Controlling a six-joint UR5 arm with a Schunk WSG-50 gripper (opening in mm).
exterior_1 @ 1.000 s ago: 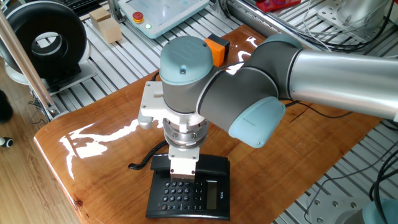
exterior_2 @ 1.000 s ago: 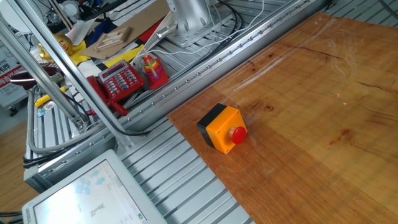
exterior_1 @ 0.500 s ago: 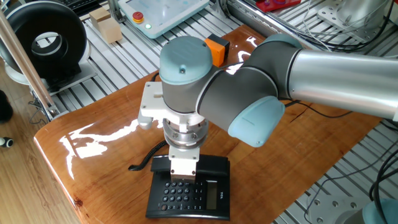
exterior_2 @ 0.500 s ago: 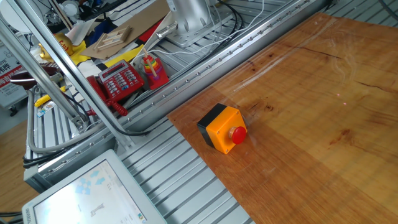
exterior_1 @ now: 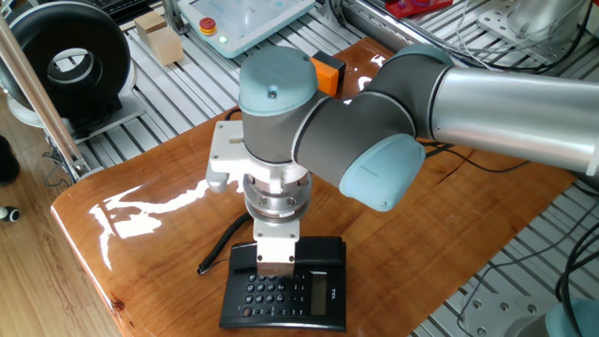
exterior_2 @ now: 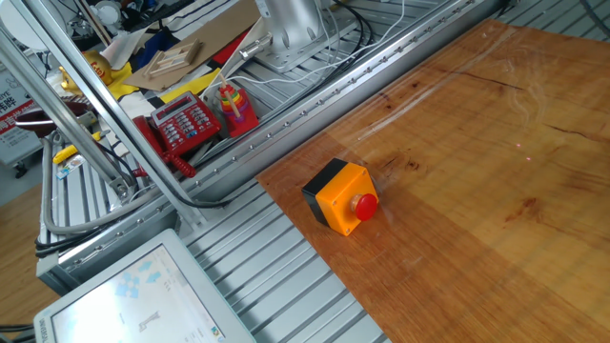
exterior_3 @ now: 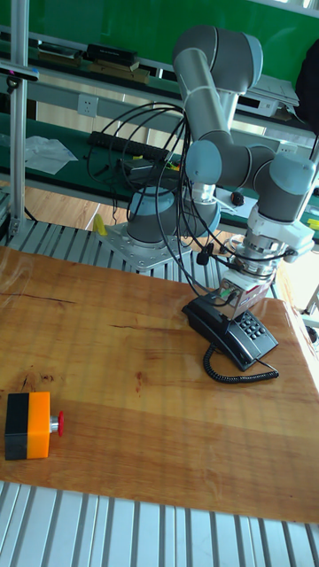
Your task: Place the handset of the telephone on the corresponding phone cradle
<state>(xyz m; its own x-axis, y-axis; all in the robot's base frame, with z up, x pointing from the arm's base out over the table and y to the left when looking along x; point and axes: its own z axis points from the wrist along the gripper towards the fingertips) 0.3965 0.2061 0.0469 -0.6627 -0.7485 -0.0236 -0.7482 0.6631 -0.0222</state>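
The black telephone (exterior_1: 281, 298) lies near the table's front edge, its keypad facing up. My gripper (exterior_1: 276, 258) stands straight down over the phone's back strip. The handset (exterior_1: 323, 249) lies crosswise there under the gripper, which is shut on it. The fingertips themselves are hidden behind the white gripper body. The phone cradle is covered by the handset and the gripper. The coiled cord (exterior_1: 220, 251) trails off to the left. In the tall fixed view, the gripper (exterior_3: 237, 306) sits on the telephone (exterior_3: 248, 335), with the handset (exterior_3: 204, 315) at the base's near left side.
An orange box with a red button (exterior_2: 341, 195) stands at the far edge of the wooden table (exterior_1: 150, 187); it also shows behind the arm (exterior_1: 328, 70). A red phone (exterior_2: 186, 124) lies off the table among clutter. Metal slats surround the table.
The gripper has shifted slightly with the handset toward the keypad. The cord's loose end has swung nearer the phone. The other fixed view is unchanged.
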